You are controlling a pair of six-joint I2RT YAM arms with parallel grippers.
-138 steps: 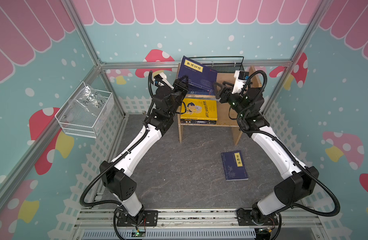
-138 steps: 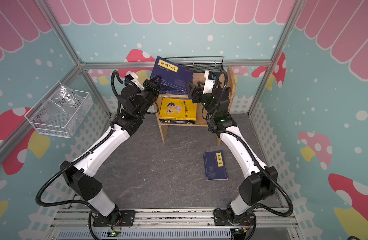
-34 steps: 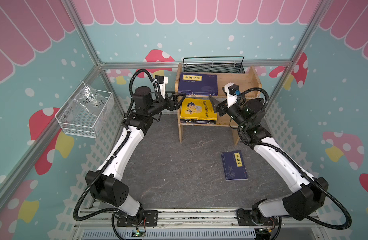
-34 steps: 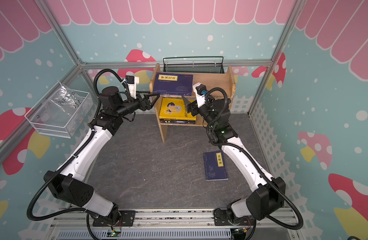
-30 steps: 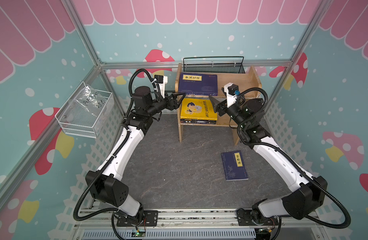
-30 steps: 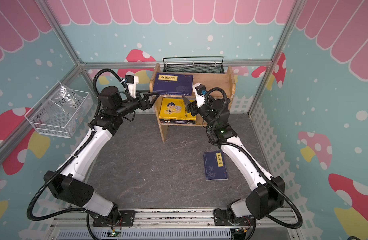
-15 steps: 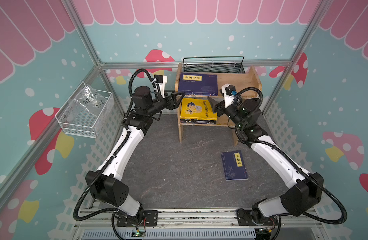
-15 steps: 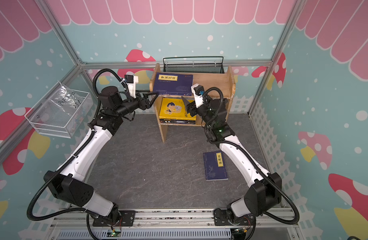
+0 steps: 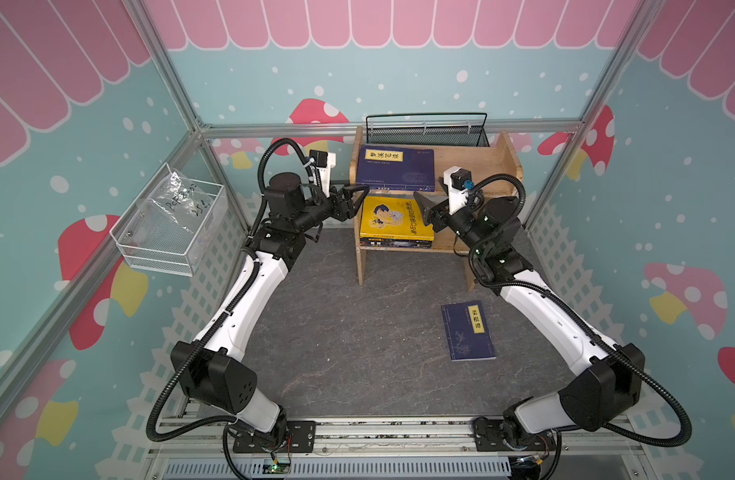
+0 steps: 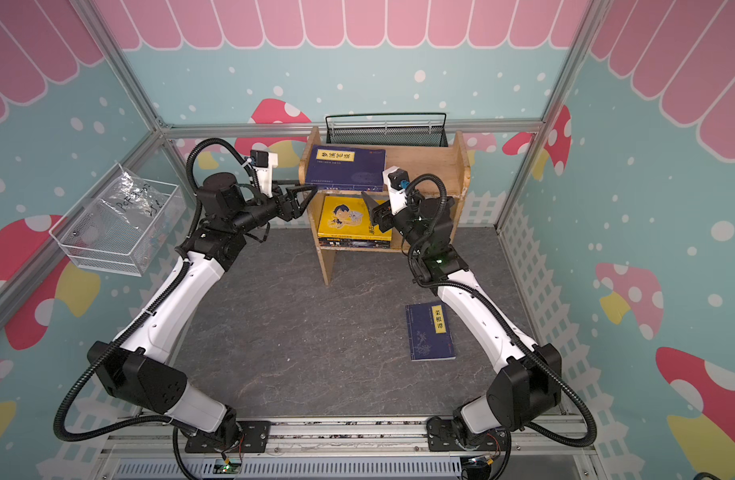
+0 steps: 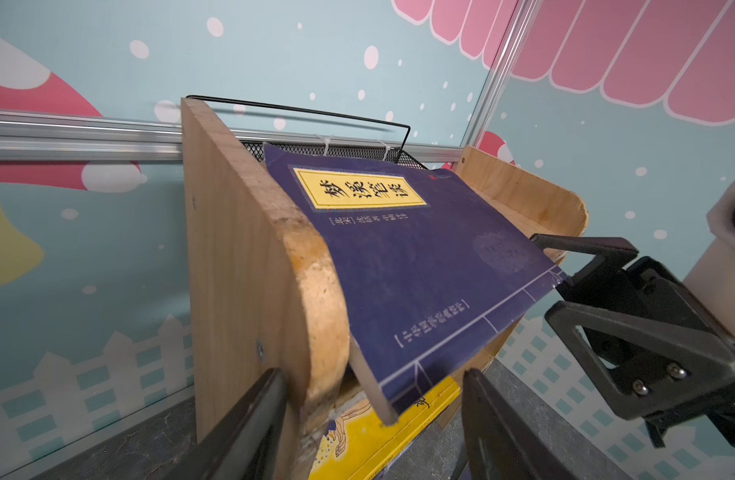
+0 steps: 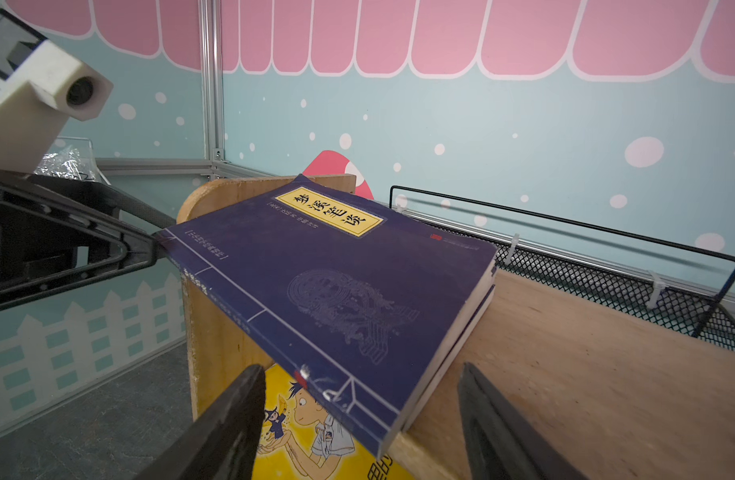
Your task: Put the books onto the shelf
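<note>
The wooden shelf [image 9: 482,166] [image 10: 430,164] stands at the back. A navy book [image 9: 395,168] [image 10: 345,164] [image 11: 420,266] [image 12: 341,291] lies on the top tier over another book, its front edge overhanging. A yellow book [image 9: 393,218] [image 10: 349,220] tops the lower tier's stack. Another navy book [image 9: 467,330] [image 10: 430,330] lies on the floor. My left gripper [image 9: 357,199] [image 10: 305,199] [image 11: 372,374] is open at the top book's front left corner, straddling the side panel. My right gripper [image 9: 426,208] [image 10: 372,210] [image 12: 359,370] is open at its front right corner.
A black mesh basket [image 9: 426,131] hangs right behind the shelf. A white wire basket [image 9: 170,226] with a plastic bag is fixed to the left wall. Cell walls and aluminium rails close in on three sides.
Seconds ago the left gripper held the navy book tilted above the shelf; it now lies on the top tier, released. Over the last second the right gripper edged left and the left jaws narrowed slightly.
</note>
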